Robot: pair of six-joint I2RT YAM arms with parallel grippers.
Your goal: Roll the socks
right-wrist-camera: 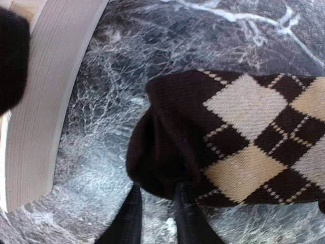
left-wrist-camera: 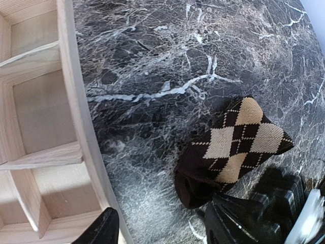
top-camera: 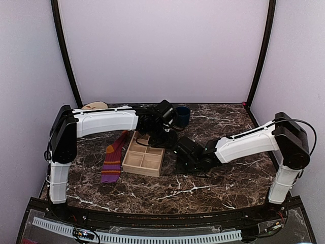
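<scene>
Right wrist view: the right gripper (right-wrist-camera: pixel 157 197) has its fingers narrowly parted at the cuff of the bundled dark brown argyle fabric sock (right-wrist-camera: pixel 238 137), probably to leave the roll beside the pale wooden divided tray (right-wrist-camera: pixel 56 101). The left gripper (left-wrist-camera: pixel 162 218) hovers wide apart and empty, and the flat purple striped sock (top-camera: pixel 112 160) lies unrolled left of the tray.
</scene>
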